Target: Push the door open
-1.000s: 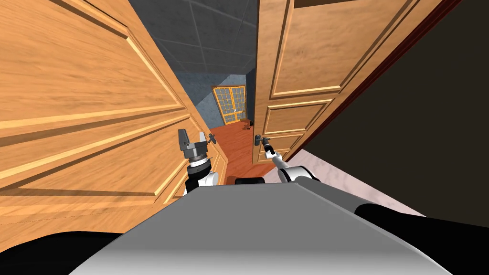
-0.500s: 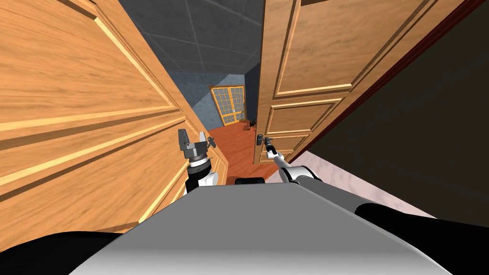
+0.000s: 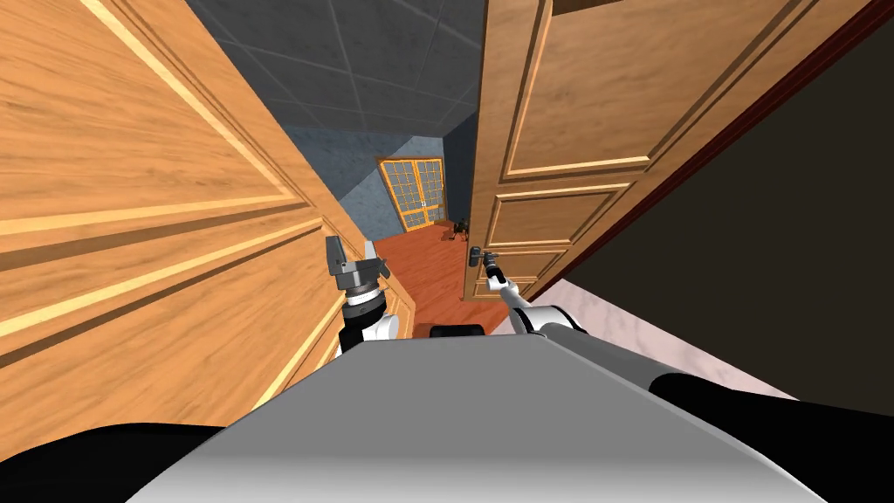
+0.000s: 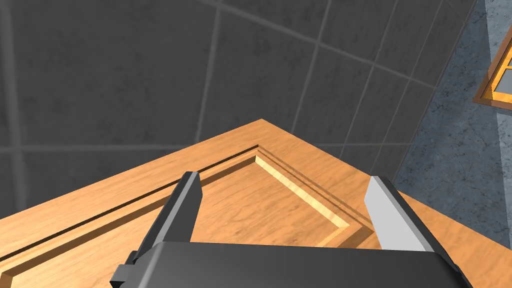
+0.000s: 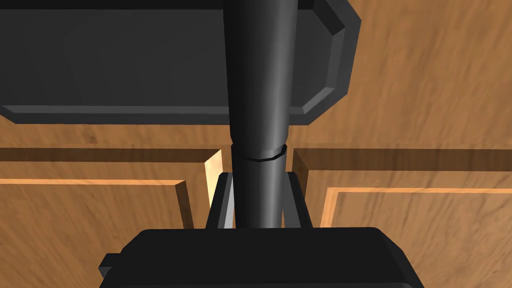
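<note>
Dark and round, the door handle [image 5: 257, 75] runs up between the fingers of my right pincer [image 5: 258, 172], which is clenched on it close to its dark backplate [image 5: 125, 65]. That handle sits low on the right-hand wooden door [image 3: 559, 131], which stands partly open. My left pincer [image 3: 353, 253] is spread wide with nothing in it, close against the panelled left-hand wooden door [image 3: 157, 218]. Between the two doors a gap shows a red-brown floor [image 3: 432, 275], then a blue-grey wall [image 3: 362, 170] with a wood-framed glazed door [image 3: 417, 194], under a grey tiled ceiling [image 3: 367, 61].
</note>
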{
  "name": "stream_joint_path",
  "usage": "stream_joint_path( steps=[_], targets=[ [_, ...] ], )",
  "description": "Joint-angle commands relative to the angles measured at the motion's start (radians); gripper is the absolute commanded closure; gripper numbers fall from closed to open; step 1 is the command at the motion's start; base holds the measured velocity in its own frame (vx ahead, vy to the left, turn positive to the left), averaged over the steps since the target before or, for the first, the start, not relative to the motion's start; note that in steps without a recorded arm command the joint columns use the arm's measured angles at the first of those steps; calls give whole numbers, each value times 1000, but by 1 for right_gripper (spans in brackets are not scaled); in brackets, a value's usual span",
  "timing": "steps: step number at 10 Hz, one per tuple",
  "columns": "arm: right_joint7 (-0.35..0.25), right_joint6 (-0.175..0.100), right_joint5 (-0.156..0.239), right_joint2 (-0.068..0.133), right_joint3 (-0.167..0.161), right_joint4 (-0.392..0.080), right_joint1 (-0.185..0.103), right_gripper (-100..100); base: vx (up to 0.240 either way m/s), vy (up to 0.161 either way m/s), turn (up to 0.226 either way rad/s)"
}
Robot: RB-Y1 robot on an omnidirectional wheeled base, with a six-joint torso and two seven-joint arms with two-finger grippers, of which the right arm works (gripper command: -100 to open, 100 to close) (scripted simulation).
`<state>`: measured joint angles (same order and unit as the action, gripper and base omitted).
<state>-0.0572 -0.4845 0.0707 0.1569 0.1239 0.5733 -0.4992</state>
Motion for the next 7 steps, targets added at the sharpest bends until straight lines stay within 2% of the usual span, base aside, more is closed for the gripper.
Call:
stream_joint_path(
  steps=[1, 3, 7],
  targets=[
    [13, -14, -3, 8, 20, -11, -18, 100, 232, -5, -121],
    [23, -14, -7, 3, 32, -19, -20, 100, 200, 16, -110],
    [61, -14, -24, -21, 74, -9, -29, 100, 197, 11, -160]
  ],
)
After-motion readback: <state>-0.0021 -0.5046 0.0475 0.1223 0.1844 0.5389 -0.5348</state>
